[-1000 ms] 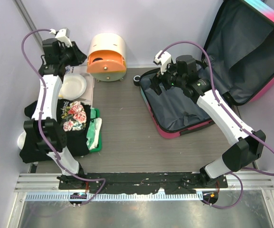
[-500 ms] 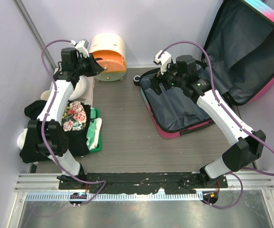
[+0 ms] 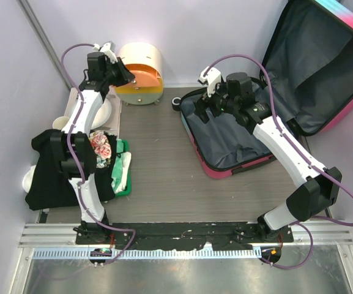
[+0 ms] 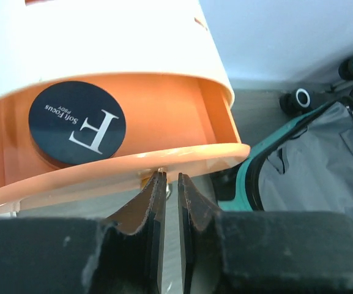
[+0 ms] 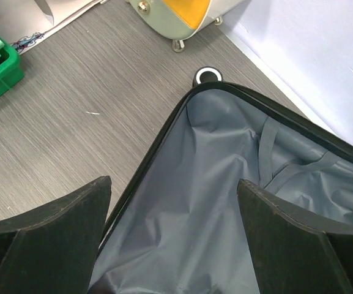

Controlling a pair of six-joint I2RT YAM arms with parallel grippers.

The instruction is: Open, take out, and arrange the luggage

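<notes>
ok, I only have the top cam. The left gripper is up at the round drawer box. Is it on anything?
Observer: In the left wrist view the left gripper has its fingers nearly together, tips at a small brass knob under the front of the orange drawer. I can't tell whether they pinch it.
Operator: Anything in the drawer?
Observer: One round dark compact with a white F on its lid, lying flat.
Operator: And the other arm?
Observer: In the right wrist view the right gripper is wide open with nothing between its fingers, over the grey lining of the luggage.
</notes>
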